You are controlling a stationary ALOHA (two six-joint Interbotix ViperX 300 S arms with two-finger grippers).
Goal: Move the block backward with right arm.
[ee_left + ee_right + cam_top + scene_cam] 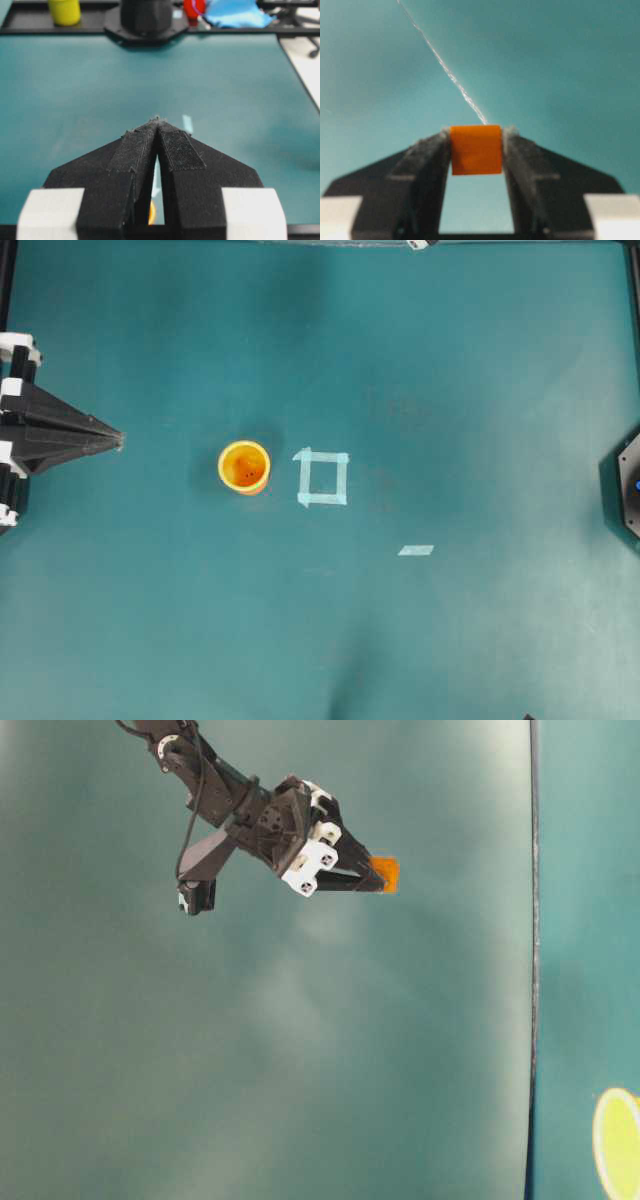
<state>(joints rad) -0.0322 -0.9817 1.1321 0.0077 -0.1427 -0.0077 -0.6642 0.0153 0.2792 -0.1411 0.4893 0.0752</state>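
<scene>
Teal surface (pixel 480 360); cup (pixel 244 467) at 9 o'clock of tape square (pixel 322 478). Right pincer (pixel 476 145) clamps block (pixel 475 149); left pincer (pixel 158 125) closed, empty.

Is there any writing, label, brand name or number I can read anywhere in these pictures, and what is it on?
None: no readable text in any view.
The orange block, held in the right gripper: plain faces.
The yellow-orange cup: no print visible.
The tape square and loose tape strip on the table: blank.
The left gripper: unmarked.
Items along the far edge in the left wrist view: too blurred to tell.
</scene>
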